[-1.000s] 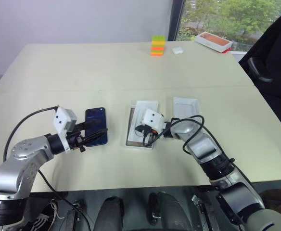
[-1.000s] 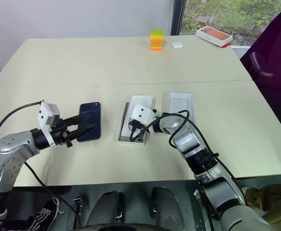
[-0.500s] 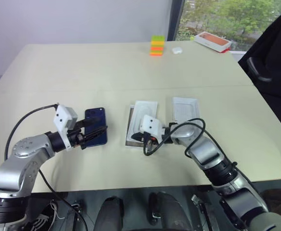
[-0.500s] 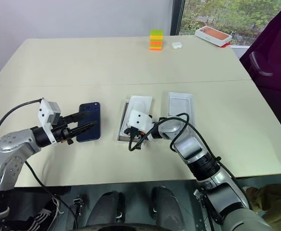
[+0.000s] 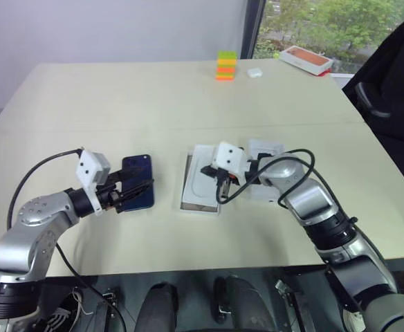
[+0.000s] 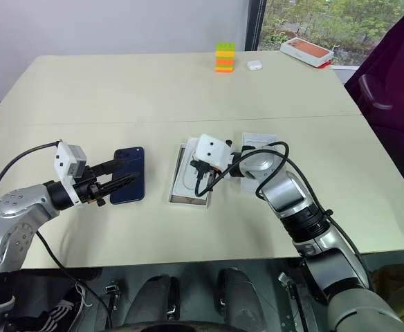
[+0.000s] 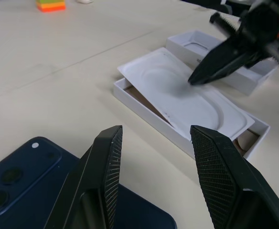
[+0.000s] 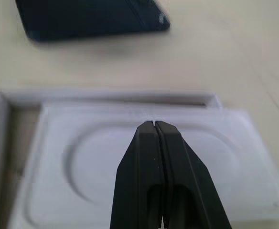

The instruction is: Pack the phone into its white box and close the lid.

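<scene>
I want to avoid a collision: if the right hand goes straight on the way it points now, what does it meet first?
Most likely the white insert lying in the white box: the shut right hand points down at its oval recess from just above.

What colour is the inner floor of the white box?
Tan-brown; the white box shows it best in the left wrist view.

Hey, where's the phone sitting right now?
In the left eye view the phone lies flat on the table, left of the white box, with the left pincer open over its middle.
</scene>
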